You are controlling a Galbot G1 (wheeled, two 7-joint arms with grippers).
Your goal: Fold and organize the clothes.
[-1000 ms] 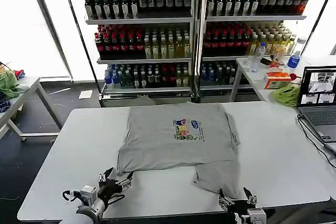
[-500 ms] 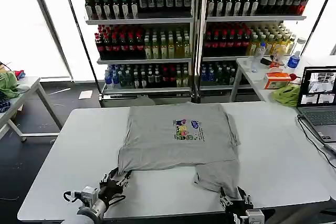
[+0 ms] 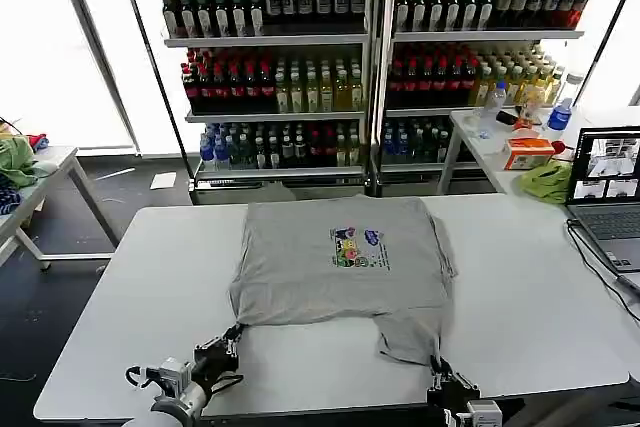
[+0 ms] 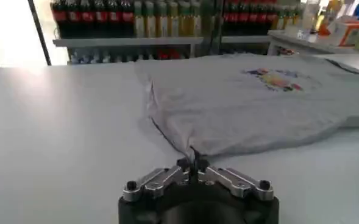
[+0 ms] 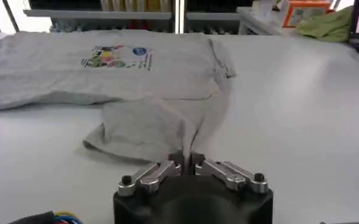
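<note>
Two grippers, left (image 4: 194, 164), right (image 5: 187, 159), apparently pinching shirt (image 3: 340, 257) hem

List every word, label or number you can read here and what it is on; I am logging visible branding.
None can be read.
Multicoloured chest print on the light grey short-sleeved fabric shirt: too blurred.
Labels on the shelved drink bottles: too small.
Orange box on the side table: print unreadable.
Laptop screen: too small to read.
</note>
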